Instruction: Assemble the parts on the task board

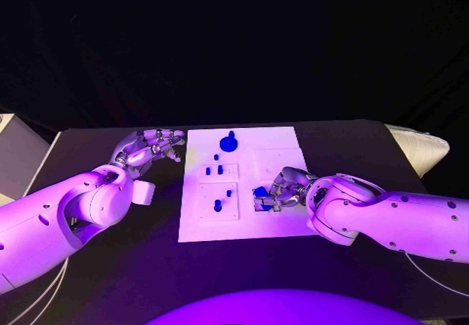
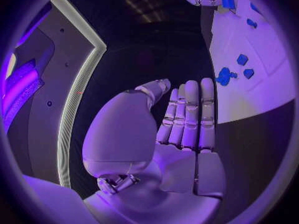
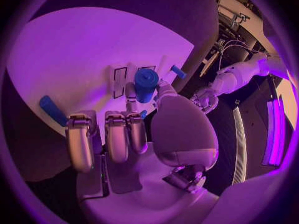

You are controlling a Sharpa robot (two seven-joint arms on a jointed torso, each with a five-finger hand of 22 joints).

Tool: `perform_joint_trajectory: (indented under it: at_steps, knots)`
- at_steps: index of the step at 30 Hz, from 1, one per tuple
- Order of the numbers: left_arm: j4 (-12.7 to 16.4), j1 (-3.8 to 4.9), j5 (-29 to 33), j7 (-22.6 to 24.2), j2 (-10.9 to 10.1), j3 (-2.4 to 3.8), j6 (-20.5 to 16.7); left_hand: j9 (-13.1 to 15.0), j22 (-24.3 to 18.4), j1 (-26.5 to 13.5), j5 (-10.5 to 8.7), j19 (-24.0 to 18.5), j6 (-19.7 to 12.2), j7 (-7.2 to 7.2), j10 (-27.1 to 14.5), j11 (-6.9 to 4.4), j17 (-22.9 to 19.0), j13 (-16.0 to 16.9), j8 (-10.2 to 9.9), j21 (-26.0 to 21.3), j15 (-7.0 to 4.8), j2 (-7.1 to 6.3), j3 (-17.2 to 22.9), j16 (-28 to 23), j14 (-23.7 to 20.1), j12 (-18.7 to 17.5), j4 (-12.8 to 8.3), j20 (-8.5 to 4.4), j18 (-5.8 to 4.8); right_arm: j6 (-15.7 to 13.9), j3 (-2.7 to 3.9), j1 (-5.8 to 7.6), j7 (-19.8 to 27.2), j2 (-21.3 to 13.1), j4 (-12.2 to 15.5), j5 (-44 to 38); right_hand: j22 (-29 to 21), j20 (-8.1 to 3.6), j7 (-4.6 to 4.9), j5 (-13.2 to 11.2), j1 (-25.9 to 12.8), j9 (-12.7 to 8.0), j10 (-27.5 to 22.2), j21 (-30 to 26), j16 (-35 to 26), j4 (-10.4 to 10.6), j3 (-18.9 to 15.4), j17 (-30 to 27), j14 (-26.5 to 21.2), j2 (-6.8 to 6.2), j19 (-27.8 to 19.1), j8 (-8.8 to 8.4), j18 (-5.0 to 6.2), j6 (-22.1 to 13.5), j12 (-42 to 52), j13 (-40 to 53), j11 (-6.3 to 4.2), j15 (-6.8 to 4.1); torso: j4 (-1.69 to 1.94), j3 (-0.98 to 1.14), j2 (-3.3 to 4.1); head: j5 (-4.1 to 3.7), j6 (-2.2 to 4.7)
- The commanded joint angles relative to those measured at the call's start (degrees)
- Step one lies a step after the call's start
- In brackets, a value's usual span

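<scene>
The white task board lies in the middle of the black table. On it stand a large round blue part and several small blue parts, such as a peg. My right hand hovers over the board's right side and grips a blue cylindrical part. In the right wrist view that cylinder sits upright between thumb and fingers, over outlined slots. My left hand hovers beside the board's far left edge; its fingers are stretched out and hold nothing.
A loose blue bar lies on the board near my right hand, and another blue piece lies beyond the cylinder. A pale cushion-like object sits off the table's right edge. A white block hangs at my left forearm.
</scene>
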Motion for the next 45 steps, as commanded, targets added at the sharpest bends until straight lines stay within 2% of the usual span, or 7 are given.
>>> perform_joint_trajectory:
  at_steps: [1,12,15,23,29,36,45]
  knots:
    - [0.2,0.01,0.3,0.3,0.0,0.04,0.5,-0.1,-0.1,0.5,0.3,0.4,0.1,0.05,-0.3,-0.18,-0.1,-0.1,0.4,-0.2,-0.14,-0.02,-0.1,-0.4,0.4,0.2,0.2,0.01,0.81,0.9,-0.09,-0.14,-0.7,0.3,-0.3,-1.3,15.1,-0.35,0.1,-0.7,-1.0,0.1,6.0,0.3,0.2,0.2,-0.4,15.1,6.0,-0.06,6.0,0.34,-0.83,0.5,0.1,15.1,-0.34,-0.31,-0.04,-0.04,-0.02,-0.09,-0.03]
    - [0.2,0.01,0.3,0.1,-0.1,0.04,0.3,-0.1,-0.1,0.5,0.3,0.5,0.1,0.06,-0.3,-0.18,-0.1,-0.1,0.4,-0.3,-0.14,0.02,-0.1,-0.4,0.4,0.2,0.2,0.01,0.81,-0.9,-0.08,-0.14,-1.5,1.0,-0.7,-4.4,15.1,-0.4,0.02,-2.8,-4.4,0.3,6.0,0.3,0.2,0.3,-1.8,15.1,6.0,0.17,6.0,0.72,-0.83,0.6,0.1,15.1,-0.4,-0.37,0.05,-0.03,-0.02,-0.35,0.17]
    - [0.2,0.01,0.3,0.1,-0.1,0.04,0.3,-0.1,-0.1,0.5,0.3,0.5,0.1,0.06,-0.3,-0.18,-0.1,-0.1,0.4,-0.3,-0.14,0.02,-0.1,-0.4,0.4,0.2,0.2,0.01,0.81,-0.5,-0.08,-0.14,-1.1,1.1,-0.6,-4.8,15.1,-0.41,0.05,-8.4,-7.7,0.7,6.0,0.3,0.2,0.4,-4.2,15.1,6.0,-2.26,6.0,1.08,-0.83,0.5,0.1,15.1,-0.38,-0.36,-0.02,-0.01,0.02,-0.32,0.2]
    - [0.2,0.01,0.3,0.1,-0.1,0.04,0.3,-0.1,-0.1,0.5,0.3,0.5,0.1,0.06,-0.3,-0.18,-0.1,-0.1,0.4,-0.3,-0.14,0.02,-0.1,-0.4,0.4,0.2,0.2,0.01,0.81,0.4,-0.08,-0.15,-0.3,0.7,-0.1,-5.6,15.0,-0.36,0.17,-16.1,-11.7,1.1,6.0,0.2,0.2,0.5,-7.3,15.1,6.0,-6.29,6.0,1.43,-0.8,-0.1,0.1,15.1,-0.28,-0.29,0.0,0.03,-0.04,-0.31,0.26]
    - [0.1,-0.02,0.3,0.1,-0.1,0.04,0.3,-0.1,-0.1,0.5,0.3,0.5,0.1,0.06,-0.3,-0.18,-0.1,-0.1,0.4,-0.3,-0.14,0.02,-0.1,-0.4,0.4,0.2,0.2,0.01,0.81,-0.4,-0.08,-0.24,0.7,-0.4,0.7,-6.8,15.0,-0.34,0.18,-16.7,-11.4,1.2,6.0,0.2,0.2,0.5,-6.8,15.1,6.0,-5.66,6.0,1.52,-0.8,-0.2,0.1,15.1,-0.26,-0.27,0.08,0.05,-0.07,-0.24,0.22]
    - [0.1,-0.15,0.3,0.1,-0.1,0.04,0.3,-0.1,-0.2,0.5,0.31,0.5,0.2,0.06,-0.3,-0.19,-0.1,-0.1,0.4,-0.3,-0.14,0.11,-0.1,-0.4,0.5,0.2,0.3,0.0,0.81,-3.3,-0.06,-0.3,5.4,-2.5,1.6,-5.9,14.8,-0.34,0.15,-14.7,-1.1,1.4,6.0,-0.2,0.2,0.2,-3.4,15.1,6.0,-2.04,5.8,1.73,-0.7,-0.6,0.1,15.1,-0.29,-0.29,-0.01,0.04,-0.02,-0.08,0.27]
    - [0.0,-0.33,0.3,0.1,-0.1,0.04,0.3,-0.1,-0.2,0.5,0.31,0.5,0.2,0.06,-0.3,-0.19,-0.1,-0.1,0.4,-0.3,-0.14,0.11,-0.1,-0.4,0.5,0.2,0.3,0.0,0.81,-7.2,0.07,-0.22,13.9,-6.3,2.5,-0.9,14.6,-0.27,0.35,-12.4,6.7,1.1,6.0,-0.6,0.2,-0.1,-2.2,15.1,6.0,-1.62,5.7,1.3,-0.61,-1.2,0.1,15.1,-0.15,-0.19,-0.08,0.03,-0.08,-0.23,0.19]
